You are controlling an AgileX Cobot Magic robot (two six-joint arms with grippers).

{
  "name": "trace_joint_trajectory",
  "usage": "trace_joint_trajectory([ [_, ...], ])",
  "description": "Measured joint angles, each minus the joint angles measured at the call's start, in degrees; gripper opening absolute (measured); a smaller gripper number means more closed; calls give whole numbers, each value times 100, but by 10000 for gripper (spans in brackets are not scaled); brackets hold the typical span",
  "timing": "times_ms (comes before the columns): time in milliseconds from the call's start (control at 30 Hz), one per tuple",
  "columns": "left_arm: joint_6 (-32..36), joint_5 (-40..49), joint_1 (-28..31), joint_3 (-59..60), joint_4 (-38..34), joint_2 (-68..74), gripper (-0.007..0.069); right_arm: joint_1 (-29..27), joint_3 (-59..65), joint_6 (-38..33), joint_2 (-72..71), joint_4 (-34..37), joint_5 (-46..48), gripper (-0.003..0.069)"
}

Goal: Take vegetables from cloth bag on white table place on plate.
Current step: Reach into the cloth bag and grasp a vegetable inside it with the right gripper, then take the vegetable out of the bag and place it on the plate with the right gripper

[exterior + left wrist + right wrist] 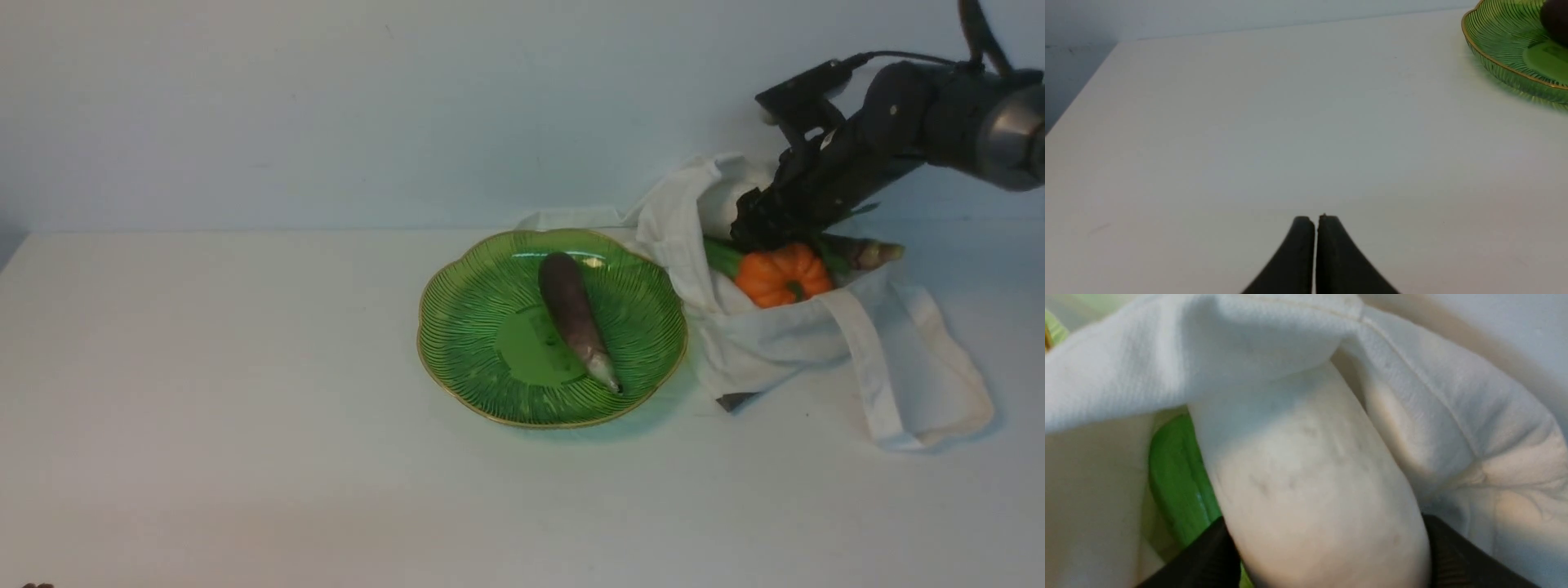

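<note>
The cloth bag lies on the white table just right of the green plate. One dark purple eggplant rests on the plate. An orange pumpkin and a green stalk show in the bag's mouth. My right gripper reaches into that mouth. In the right wrist view its fingers press both sides of the white radish, with bag cloth draped over the radish's far end. My left gripper is shut and empty above bare table, left of the plate.
The bag's strap handles trail over the table to the right of the bag. A brownish-green stalk end sticks out of the bag's right side. A pale wall stands behind the table's far edge.
</note>
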Motion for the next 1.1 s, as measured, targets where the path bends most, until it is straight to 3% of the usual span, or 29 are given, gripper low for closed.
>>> trace_joint_trajectory([
  [267, 0, 0, 0, 0, 0, 0, -5, 0, -274, 171, -609, -500, 1328, 490],
  [400, 0, 0, 0, 0, 0, 0, -5, 0, -687, 770, -1070, -1071, 2477, 490],
  [600, 0, 0, 0, 0, 0, 0, -5, 0, -879, 2046, -1763, -1624, 2820, 490],
  [700, 0, 0, 0, 0, 0, 0, -5, 0, -833, 2486, -2135, -1420, 2827, 490],
  [900, 0, 0, 0, 0, 0, 0, -5, 238, -137, 2825, -2914, 81, 2841, 490],
  [967, 0, 0, 0, 0, 0, 0, -5, 611, 390, 2825, -2977, 475, 2827, 490],
  [1100, 0, 0, 0, 0, 0, 0, -5, 1333, 1308, 3056, -2728, 413, 2107, 490],
])
